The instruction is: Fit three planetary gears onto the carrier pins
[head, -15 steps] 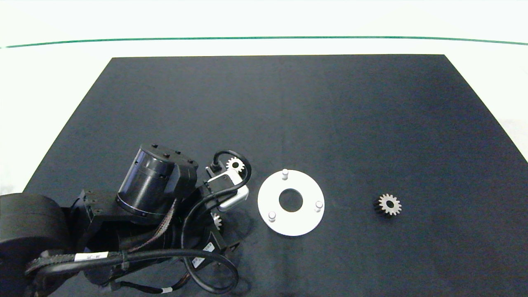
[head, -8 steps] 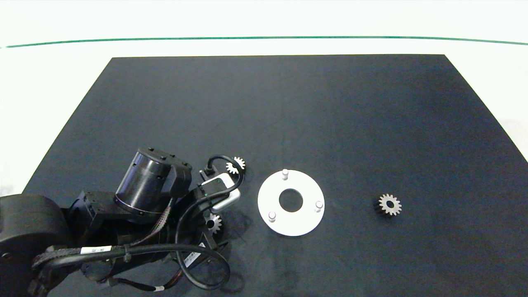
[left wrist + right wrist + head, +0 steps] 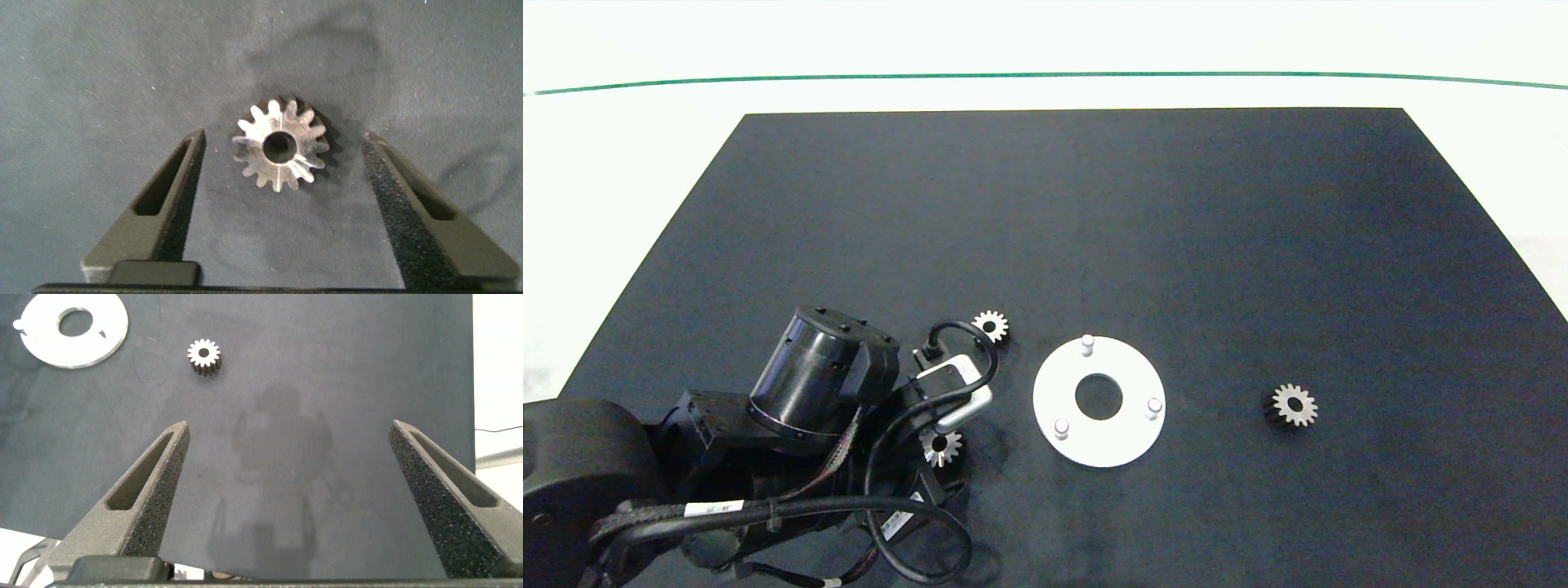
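Left tool [image 3: 282, 204]: it hangs low over the dark mat, near the front left part of the bench. Its two grey fingers [image 3: 159, 216] are spread wide. They hold nothing.
Near gear [image 3: 281, 145]: this little silver gear lies flat on the mat, between the two fingers of the left tool. There is a gap on each side, so no finger touches it. In the head view it peeks out [image 3: 940, 446] just beside the dark left arm.
Far gear [image 3: 991, 326]: a second little gear lies flat on the mat, a bit farther back. It sits just past the black cable of the left arm and near the white disc.
Lone gear [image 3: 1294, 404]: the third gear lies by itself, well apart from the disc, on the right side of the mat. The right wrist view shows it too [image 3: 203, 354].
White disc [image 3: 1131, 437]: it lies flat near the middle front of the mat, between the two left gears and the lone gear. It has a big round hole in its middle.
Pins [image 3: 1087, 343]: three short white pins stand up on the disc in a triangle. All three are bare. No gear sits on any of them.
Right tool [image 3: 306, 506]: it is up above the right side of the mat. Its fingers are spread wide and hold nothing.
Mat [image 3: 1094, 212]: dark and flat, on the white bench [image 3: 621, 163].
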You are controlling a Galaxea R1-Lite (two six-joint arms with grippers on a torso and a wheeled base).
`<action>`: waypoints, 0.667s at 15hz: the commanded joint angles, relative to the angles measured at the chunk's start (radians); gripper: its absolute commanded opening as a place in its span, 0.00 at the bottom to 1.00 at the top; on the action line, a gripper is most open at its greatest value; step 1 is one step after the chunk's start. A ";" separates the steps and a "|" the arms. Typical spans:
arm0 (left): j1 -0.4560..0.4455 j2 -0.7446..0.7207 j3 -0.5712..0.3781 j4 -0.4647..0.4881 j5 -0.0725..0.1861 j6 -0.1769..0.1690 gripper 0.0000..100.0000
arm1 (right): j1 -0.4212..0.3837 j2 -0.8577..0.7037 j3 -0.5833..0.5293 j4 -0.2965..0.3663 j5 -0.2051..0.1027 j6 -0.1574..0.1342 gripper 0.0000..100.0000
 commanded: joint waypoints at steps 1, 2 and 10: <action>-0.001 -0.002 0.010 0.000 0.000 -0.002 0.68 | 0.000 0.003 -0.001 0.003 0.000 -0.002 1.00; -0.003 -0.002 0.010 0.000 0.000 -0.010 0.67 | -0.001 0.004 -0.001 0.003 0.000 -0.002 1.00; -0.004 0.041 0.007 -0.056 0.000 -0.010 0.50 | 0.002 0.001 -0.003 0.003 0.000 -0.002 1.00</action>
